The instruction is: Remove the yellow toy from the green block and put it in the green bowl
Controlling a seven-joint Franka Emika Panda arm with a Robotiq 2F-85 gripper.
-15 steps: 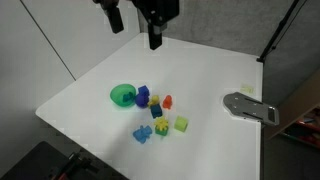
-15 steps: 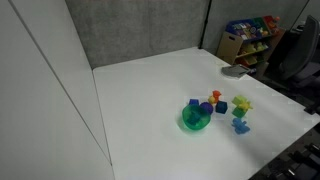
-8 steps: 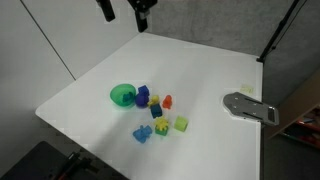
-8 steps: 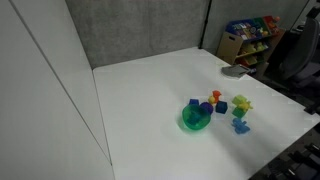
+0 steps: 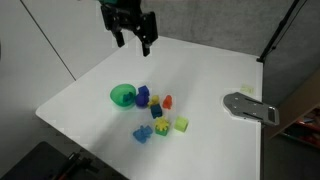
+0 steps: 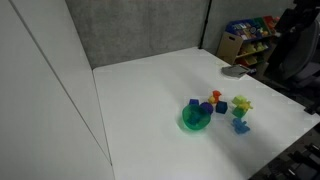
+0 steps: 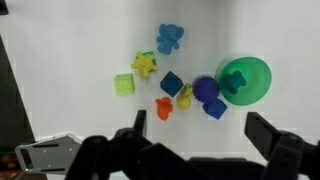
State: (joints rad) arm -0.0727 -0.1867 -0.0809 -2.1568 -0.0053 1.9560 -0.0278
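Note:
The yellow toy [image 7: 146,64], a small star-like piece, sits on the dark green block [image 7: 138,70] among the loose toys; it also shows in both exterior views [image 5: 160,123] [image 6: 241,102]. The green bowl [image 7: 258,90] stands at the end of the cluster, with a darker green piece inside it, and shows in both exterior views [image 5: 118,99] [image 6: 190,124]. My gripper [image 7: 200,125] is open and empty. It hangs high above the table, beyond the toys [image 5: 134,40], touching nothing.
Blue blocks [image 7: 172,84], a blue-purple ball [image 7: 205,90], an orange-red piece [image 7: 165,108], a second small yellow piece [image 7: 185,96], a lime cube [image 7: 124,84] and a light blue piece [image 7: 170,38] lie around. A grey metal plate [image 5: 250,106] lies near the table edge.
The gripper has moved left at the top of the exterior view, coming down. The toys and bowl have not moved.

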